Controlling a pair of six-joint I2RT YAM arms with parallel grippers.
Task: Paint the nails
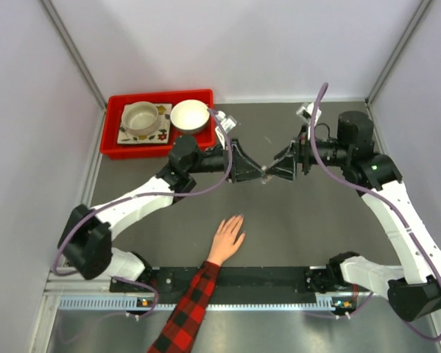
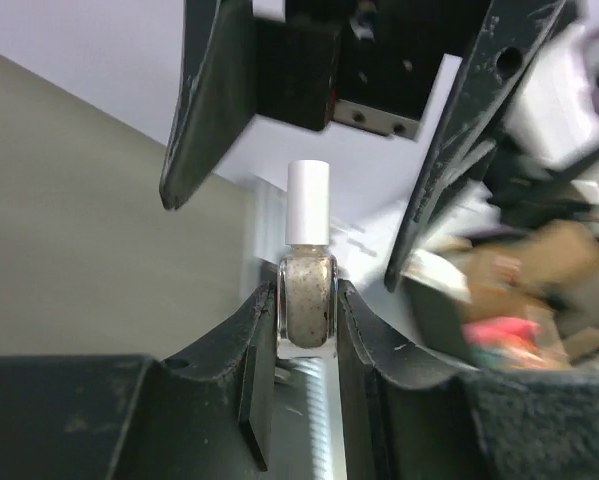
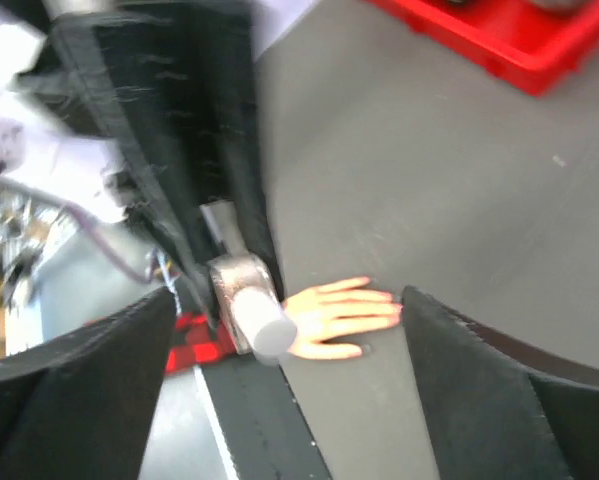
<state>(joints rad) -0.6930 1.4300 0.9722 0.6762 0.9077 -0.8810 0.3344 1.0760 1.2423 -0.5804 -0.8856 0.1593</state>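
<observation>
The pale nails point(image 1: 238, 219) are found at the fingertips of a light-skinned human hand point(image 1: 226, 237), which is laid flat, palm down, on the grey table point(image 1: 316, 228); they are too small to be told apart. A red-and-black plaid sleeve point(image 1: 188, 305) is worn on the arm.

The nails lie well apart from both pincers, on the side nearer the arm bases. A small glass bottle of beige polish point(image 2: 307, 312) is clamped at its body by the left gripper point(image 1: 260, 175). Its white cylindrical cap point(image 2: 307, 200) is flanked, untouched, by the widely spread fingers of the right gripper point(image 3: 284, 300).

A red plastic tray point(image 1: 113, 121) holding a white bowl point(image 1: 189, 115) is set at the far left.
</observation>
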